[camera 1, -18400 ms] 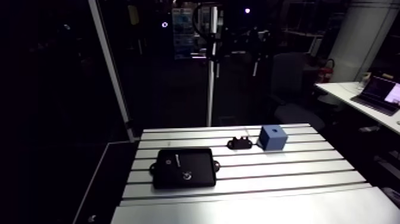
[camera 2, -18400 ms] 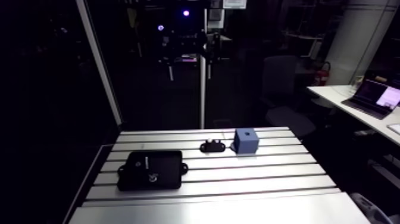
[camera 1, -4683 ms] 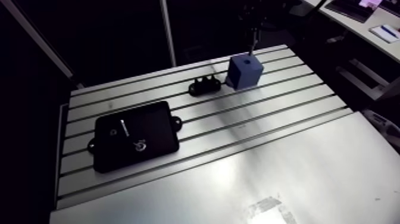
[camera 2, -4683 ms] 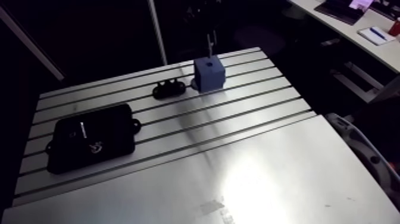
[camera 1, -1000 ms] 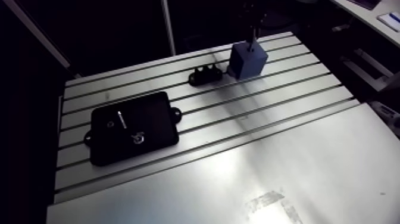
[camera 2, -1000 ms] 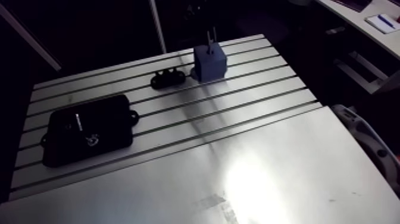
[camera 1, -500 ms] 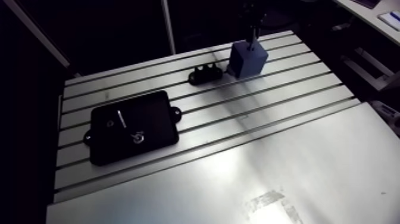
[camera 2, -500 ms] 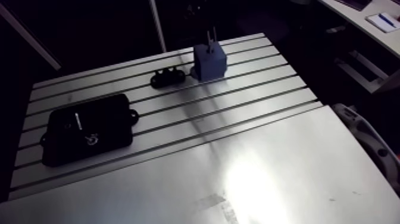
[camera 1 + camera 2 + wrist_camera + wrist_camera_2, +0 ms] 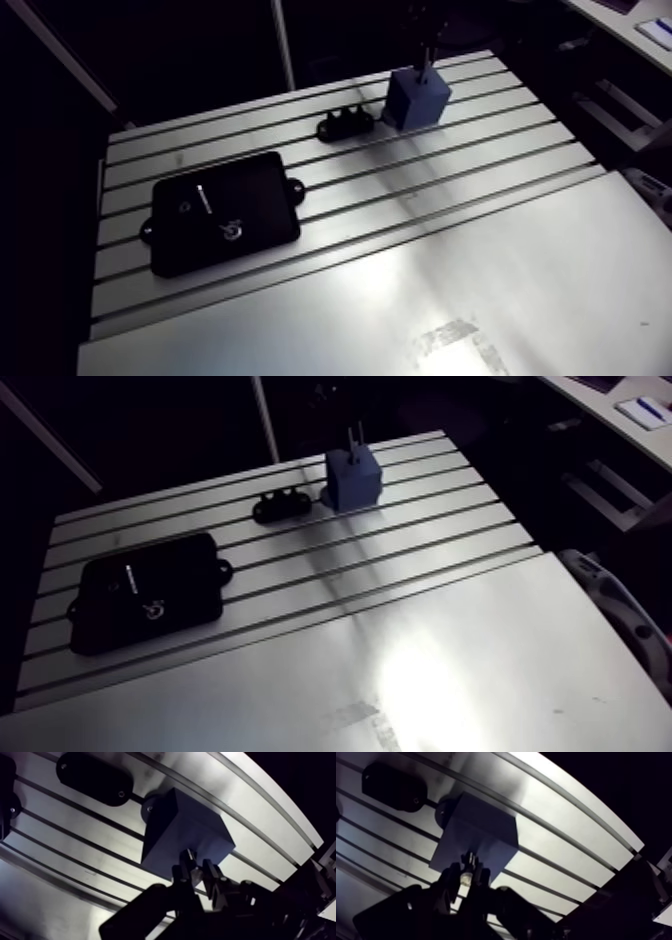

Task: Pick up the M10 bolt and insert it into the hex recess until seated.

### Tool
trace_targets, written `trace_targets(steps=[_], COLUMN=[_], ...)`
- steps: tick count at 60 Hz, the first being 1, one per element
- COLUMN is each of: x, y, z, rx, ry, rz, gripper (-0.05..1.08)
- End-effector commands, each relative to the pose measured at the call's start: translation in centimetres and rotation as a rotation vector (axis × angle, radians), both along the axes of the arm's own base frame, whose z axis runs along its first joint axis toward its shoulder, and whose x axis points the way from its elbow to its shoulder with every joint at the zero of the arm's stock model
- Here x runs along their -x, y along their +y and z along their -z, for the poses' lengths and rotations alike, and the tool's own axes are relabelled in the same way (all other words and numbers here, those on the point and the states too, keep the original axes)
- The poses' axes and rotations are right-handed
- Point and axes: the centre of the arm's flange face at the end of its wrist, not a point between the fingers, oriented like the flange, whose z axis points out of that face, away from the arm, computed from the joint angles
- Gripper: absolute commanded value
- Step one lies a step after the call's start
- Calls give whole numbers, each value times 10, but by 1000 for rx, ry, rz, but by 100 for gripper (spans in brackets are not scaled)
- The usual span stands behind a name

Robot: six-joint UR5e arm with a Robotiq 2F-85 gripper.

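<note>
**Arm view:** At the upper right of the frame, the gripper (image 9: pixel 427 66) hangs directly over the blue block (image 9: pixel 418 98), and a thin pale sliver reaches down to the block's top face. The hex recess is hidden beneath it. 1 small black bracket (image 9: pixel 345 124) sits just left of the block. A flat black case (image 9: pixel 225 212) lies well apart at centre left on the slotted aluminium table (image 9: pixel 480 190).

**Wrist view:** The 2 fingers are drawn close, pinching a small pale metal piece, evidently the M10 bolt (image 9: pixel 467 877), just above the block. Seating likely calls for a slow, plumb descent with the flats lined up to the recess. Only the bracket stands near, so the fingers should have room.
</note>
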Motion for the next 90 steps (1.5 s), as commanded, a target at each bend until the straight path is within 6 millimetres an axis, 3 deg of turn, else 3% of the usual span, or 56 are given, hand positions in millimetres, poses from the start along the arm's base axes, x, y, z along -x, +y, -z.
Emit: trace_targets(steps=[1, 15, 19, 22, 29, 59, 71, 90], x=[-1, -2, -3, -3, -1, 0, -5, -29], y=[0, -1, -1, 0, 1, 3, 12, 24], z=[1, 1, 1, 0, -4, -12, -22, -16], rx=[2, 4, 3, 3, -3, -1, 22, -20], ry=[-4, -5, -5, -2, 9, 54, 109, 169], rz=[-2, -3, -4, 1, 8, 33, 241, 490], gripper=[60, 51, 41, 26, 12, 9, 12, 20])
